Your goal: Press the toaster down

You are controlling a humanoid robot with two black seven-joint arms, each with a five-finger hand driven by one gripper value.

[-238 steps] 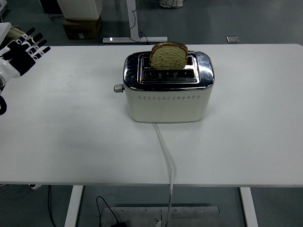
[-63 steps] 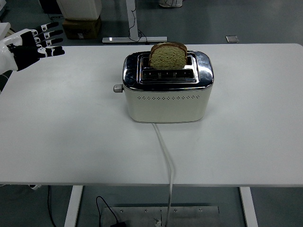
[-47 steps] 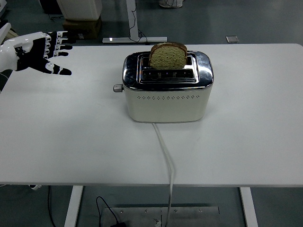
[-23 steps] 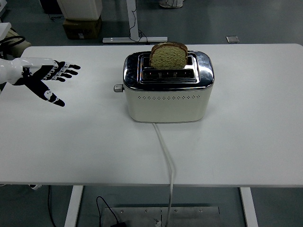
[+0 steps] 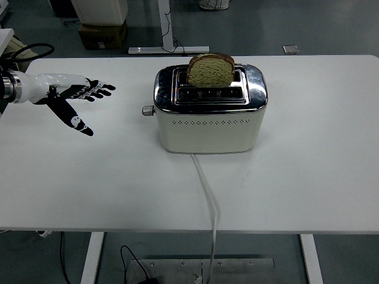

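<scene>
A cream and chrome toaster [image 5: 210, 112] stands at the middle of the white table [image 5: 308, 177]. A slice of brown bread [image 5: 211, 70] sticks up out of its far slot. Its lever knob [image 5: 147, 110] juts from the left end, in the raised position. My left hand [image 5: 80, 100] is open with fingers spread and thumb pointing down. It hovers over the table well to the left of the lever, apart from the toaster. My right hand does not show.
The toaster's white cord [image 5: 208, 195] runs from its front over the table's near edge. Beyond the far edge stand a cardboard box [image 5: 102, 32] and a desk leg [image 5: 167, 35] on the floor.
My left hand has moved from the far left edge rightward and down toward the toaster's lever, turning so the fingers point at the toaster. The toaster and bread have not moved.
</scene>
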